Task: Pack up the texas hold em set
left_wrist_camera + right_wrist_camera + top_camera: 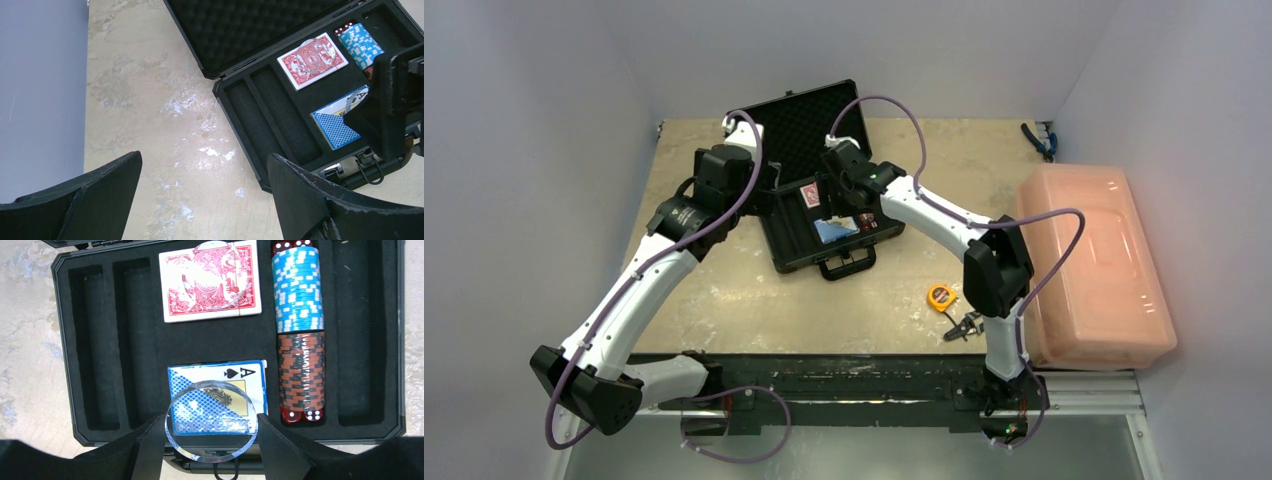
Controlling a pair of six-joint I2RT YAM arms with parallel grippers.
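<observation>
in the top view the open briefcase (789, 235) lies on the middle of the desk (754, 310), lid raised toward the back wall, with both arms bent over it. the tape measure (941, 297) and pliers (964, 327) lie apart from it toward the front, and a pink bin (1094, 260) fills the right side. in the left wrist view the left gripper (205, 200) is seen spread wide and empty above bare desk, just beside the case's left edge. in the right wrist view the right gripper (211, 430) is clamped on a clear disc (211, 421), held above the blue deck (220, 382). a second disc (212, 275) rests on the red deck (210, 300), and the chips (300, 330) and dice (300, 415) share one slot. the disc is judged to be mid-placement. a short lowering and release are called for, kept clear of the case's near wall. room is left in the outer slots (95, 345), and the lid remains to be closed.
</observation>
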